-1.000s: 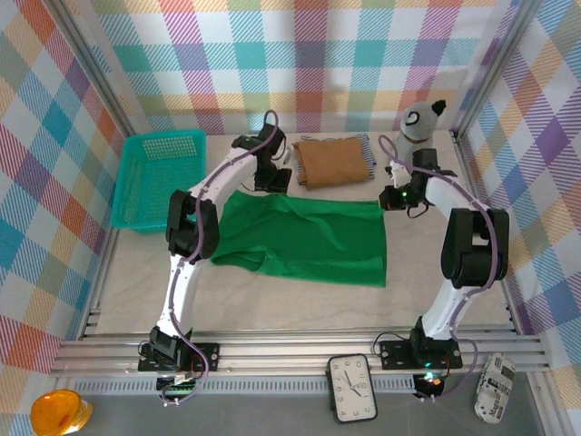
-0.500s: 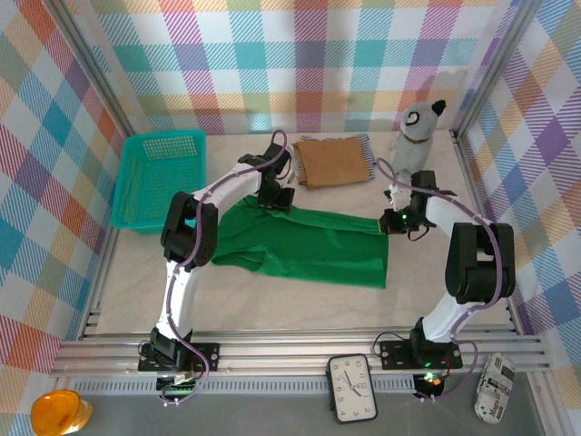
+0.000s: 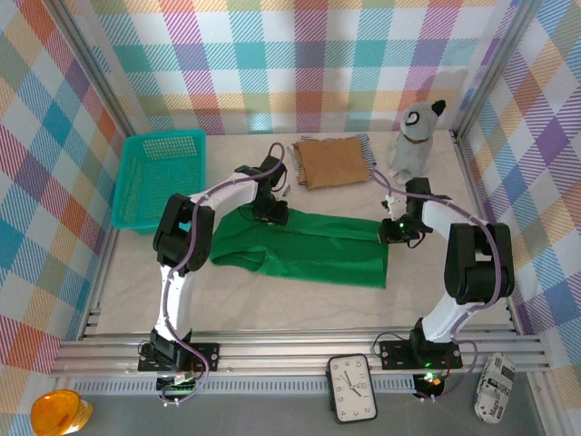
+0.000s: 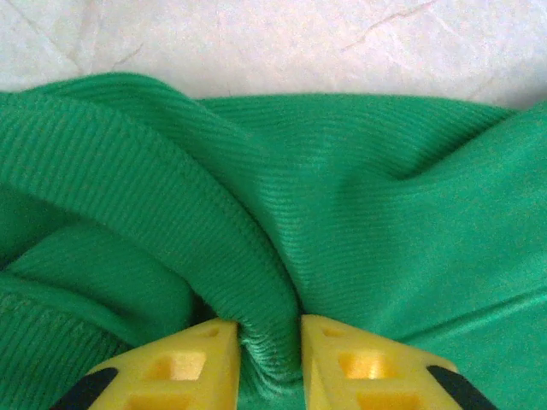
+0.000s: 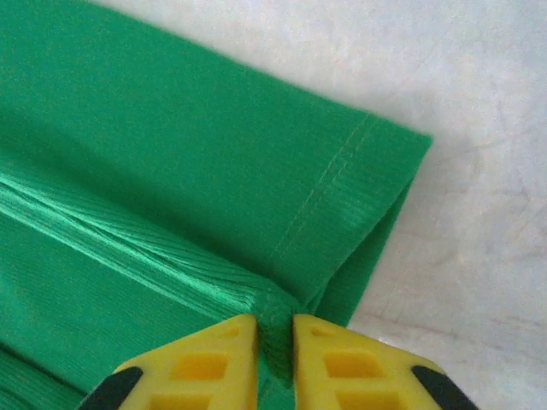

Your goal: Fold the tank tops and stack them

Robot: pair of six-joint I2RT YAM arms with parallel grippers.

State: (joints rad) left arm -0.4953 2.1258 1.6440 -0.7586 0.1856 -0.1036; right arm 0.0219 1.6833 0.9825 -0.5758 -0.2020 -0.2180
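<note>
The green tank top (image 3: 309, 247) lies spread across the middle of the table (image 3: 272, 300), its far long edge doubled toward the near side, so the step in hand looks like a lengthwise fold. The left gripper (image 3: 270, 212) sits at the garment's 11 o'clock corner. In the left wrist view its yellow fingers (image 4: 342, 359) are drawn in on a raised ridge of ribbed green cloth bunched between them. The right gripper (image 3: 390, 232) is at the 2 o'clock corner, by the hem. Its fingers (image 5: 214, 350) stand close together with a thin pleat of the hemmed edge pinched in the narrow gap. Gripping both ends of one edge probably keeps the fold line straight and stops the soft fabric sagging in the middle. At 12 o'clock from the green top, well apart from it, the tan-brown tank top (image 3: 334, 162) rests folded on the striped tank top (image 3: 369, 154), likely the stack this one will join. A teal basket (image 3: 165, 135) stands at 10 o'clock and a stuffed toy dog (image 3: 413, 136) at 2 o'clock.
</note>
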